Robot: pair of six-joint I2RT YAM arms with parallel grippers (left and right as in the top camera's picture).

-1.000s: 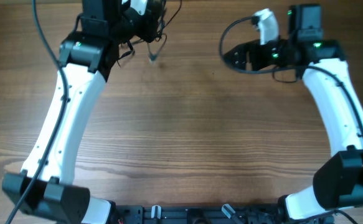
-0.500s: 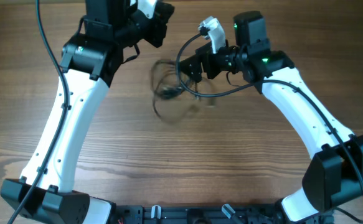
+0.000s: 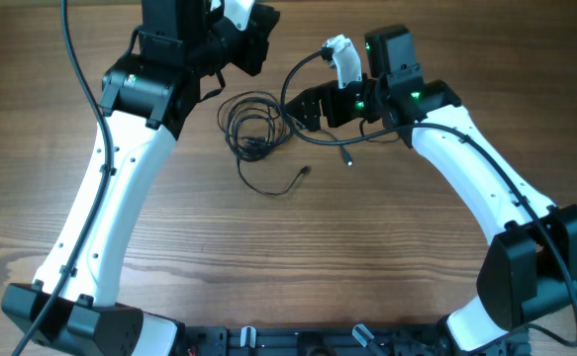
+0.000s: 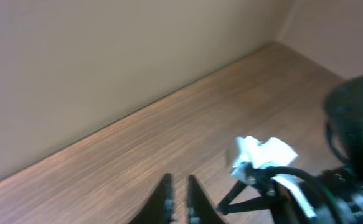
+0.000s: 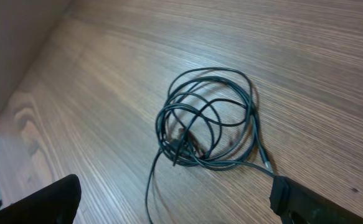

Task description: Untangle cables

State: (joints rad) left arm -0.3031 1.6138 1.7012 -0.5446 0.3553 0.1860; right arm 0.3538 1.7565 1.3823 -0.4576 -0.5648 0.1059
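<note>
Several loose, overlapping loops of thin black cables (image 5: 187, 140) lie tangled together.

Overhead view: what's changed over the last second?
The cables, which dangled at the left gripper, have been let go and now lie loosely coiled on the table. The right gripper, open, swung left to just beside the coil. The left gripper stayed roughly in place near the far edge.

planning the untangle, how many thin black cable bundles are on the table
1: the coiled thin black cable bundle lies on the brown wooden table, left of centre near the far edge; more may be hidden.
</note>
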